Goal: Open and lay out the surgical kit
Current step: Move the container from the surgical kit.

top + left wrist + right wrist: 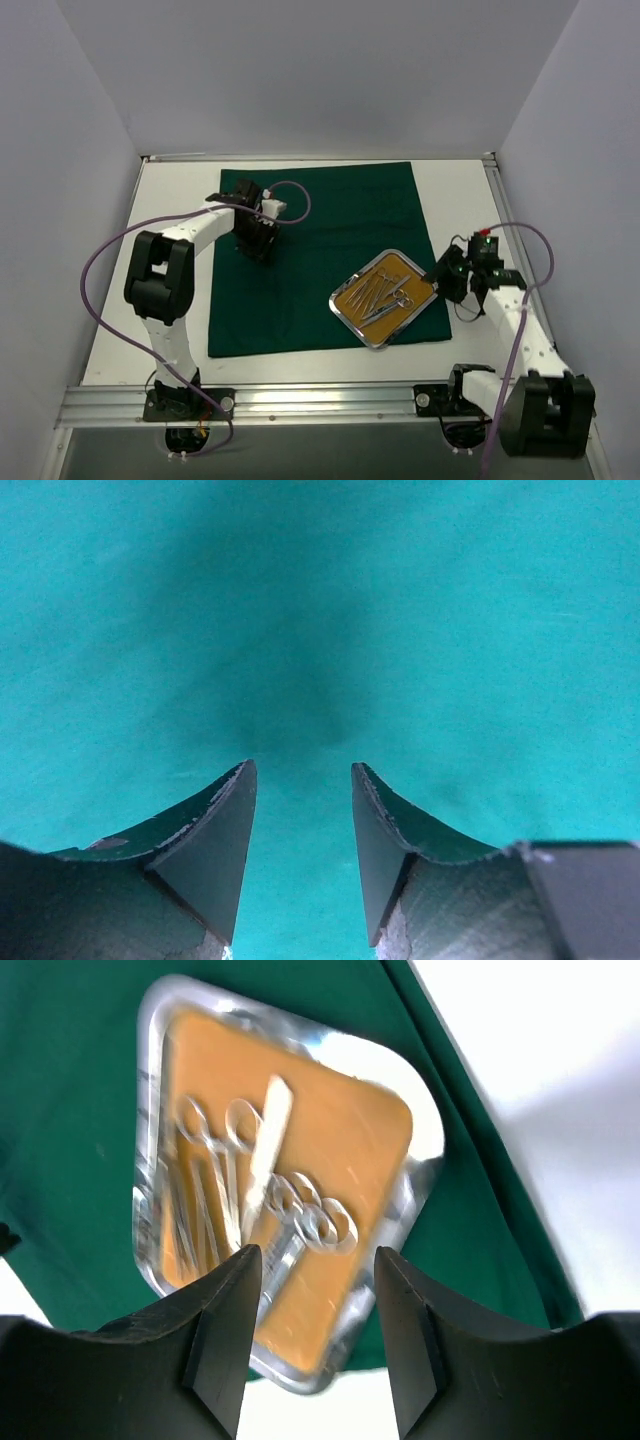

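Both grippers stood parted and empty, the left gripper (302, 768) close over the drape (330, 205), the right gripper (318, 1252) beside the tray (353, 323).

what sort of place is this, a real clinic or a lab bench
Most likely a robot lab test cell, not a clinic: a white table boxed in by plain walls, two arms bolted to a metal rail, and a green drape with an instrument tray.

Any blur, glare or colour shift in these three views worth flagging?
Right wrist: blurred, the instruments smear and the tray rim glares white. Left wrist: sharp, but the drape reads teal rather than dark green, with a dark shadow at centre. Top external: evenly lit and sharp.
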Action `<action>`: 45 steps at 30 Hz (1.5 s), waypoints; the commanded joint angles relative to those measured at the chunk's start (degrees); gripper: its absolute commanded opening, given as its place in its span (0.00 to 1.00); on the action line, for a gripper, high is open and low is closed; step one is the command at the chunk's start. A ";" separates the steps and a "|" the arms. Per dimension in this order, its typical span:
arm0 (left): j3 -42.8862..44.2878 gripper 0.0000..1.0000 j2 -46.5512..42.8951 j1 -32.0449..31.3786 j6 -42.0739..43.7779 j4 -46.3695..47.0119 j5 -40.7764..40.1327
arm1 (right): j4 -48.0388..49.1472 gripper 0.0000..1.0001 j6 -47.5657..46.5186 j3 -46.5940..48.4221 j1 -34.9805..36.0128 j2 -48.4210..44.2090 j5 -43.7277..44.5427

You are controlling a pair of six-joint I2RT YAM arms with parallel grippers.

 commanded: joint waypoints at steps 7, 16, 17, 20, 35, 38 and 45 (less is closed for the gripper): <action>10.05 0.60 -1.08 -16.44 2.21 -5.15 9.21 | 5.18 0.36 -28.28 24.25 -0.40 31.23 -3.51; 14.36 0.63 6.84 -24.18 -0.78 -3.48 9.39 | 11.15 0.34 -35.10 23.39 -0.32 37.83 -10.02; 15.06 0.63 7.36 -24.27 -0.95 -3.40 9.66 | 11.24 0.34 -35.36 23.39 -0.23 38.27 -10.20; 16.21 0.63 9.21 -24.71 -1.22 -3.13 8.96 | 11.07 0.35 -35.98 24.00 0.12 40.73 -10.47; 15.42 0.57 11.06 -25.85 -1.04 -3.04 10.01 | 12.65 0.32 -35.45 22.69 2.23 44.34 -11.61; 15.86 0.51 11.32 -26.38 -0.87 -3.04 10.45 | 12.65 0.28 -34.93 22.07 2.23 44.43 -11.61; 16.56 0.37 13.17 -27.00 -1.48 -4.10 10.54 | 12.91 0.28 -33.52 20.32 2.59 43.90 -12.23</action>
